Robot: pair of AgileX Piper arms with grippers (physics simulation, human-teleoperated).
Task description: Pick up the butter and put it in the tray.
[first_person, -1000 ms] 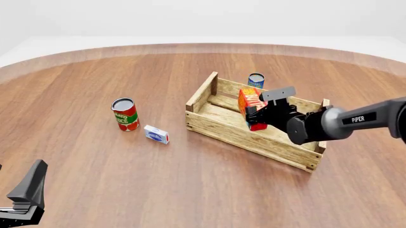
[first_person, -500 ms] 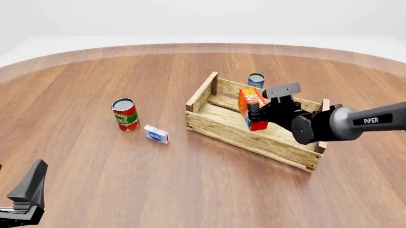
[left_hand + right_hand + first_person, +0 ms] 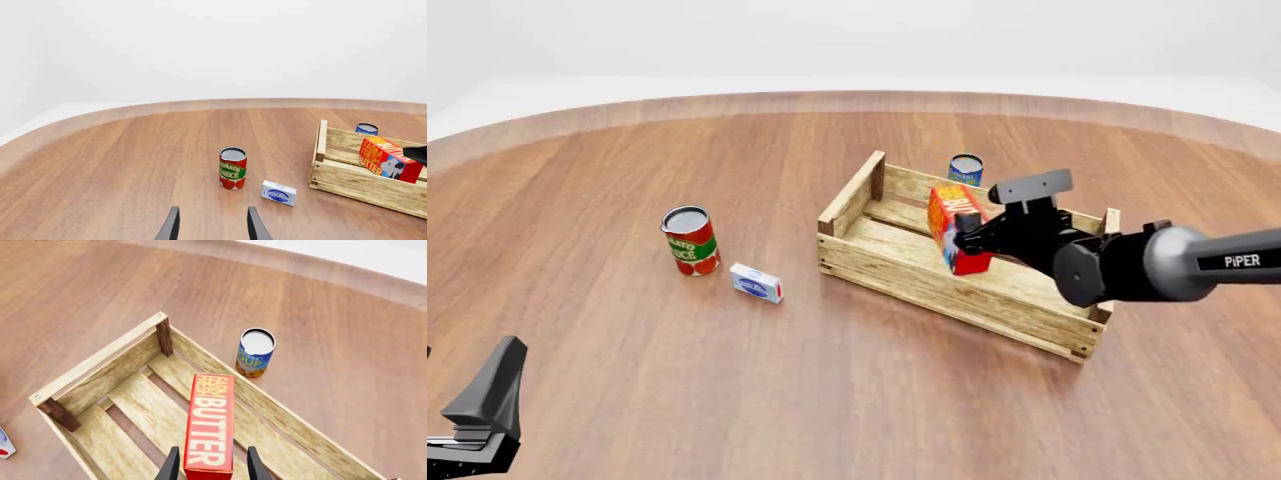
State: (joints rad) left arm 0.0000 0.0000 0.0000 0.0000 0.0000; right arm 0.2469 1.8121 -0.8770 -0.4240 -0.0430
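Observation:
The butter (image 3: 949, 222) is a red-orange carton that lies on its long side inside the tray (image 3: 918, 284), a wooden slat crate right of centre. In the right wrist view the butter (image 3: 211, 427) sits between my right gripper's fingers with a small gap on each side. My right gripper (image 3: 966, 238) is open around it, inside the tray (image 3: 100, 360). My left gripper (image 3: 211, 226) is open and empty, low at the near left of the table (image 3: 481, 420). The left wrist view also shows the butter (image 3: 383, 157) in the tray (image 3: 347, 181).
A red tomato sauce can (image 3: 690, 241) stands left of the tray, with a small blue-and-white box (image 3: 755, 283) lying beside it. A blue can (image 3: 966, 169) stands just behind the tray's far wall. The table's curved edge runs along the back.
My right arm has shifted slightly to the right, its gripper still around the butter. The butter has stayed lying in the tray. The left arm has not moved.

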